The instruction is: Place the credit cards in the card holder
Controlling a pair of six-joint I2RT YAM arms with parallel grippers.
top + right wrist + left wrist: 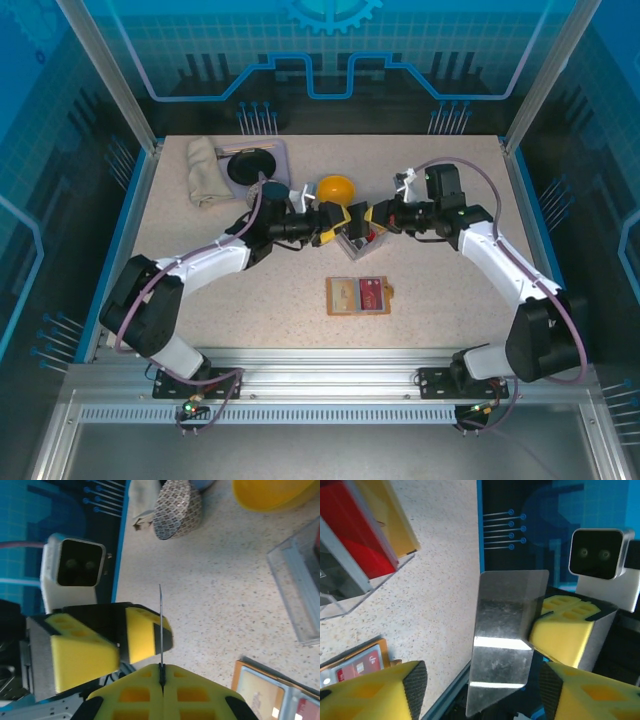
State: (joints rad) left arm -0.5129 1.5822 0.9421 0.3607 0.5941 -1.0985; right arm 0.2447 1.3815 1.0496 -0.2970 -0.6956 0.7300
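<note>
Credit card (pixel 502 645) clamped in right end effector (pixel 161 672), card holder (pixel 343 296) open

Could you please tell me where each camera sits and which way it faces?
Top external: above and behind, looking down on the table; left arm and right arm show.
Left wrist: on the left arm, looking past the left fingers at the card in the right fingers.
Right wrist: faces the left fingers, its own pinching that card edge-on.
Shared: both wrist views catch the card holder.
</note>
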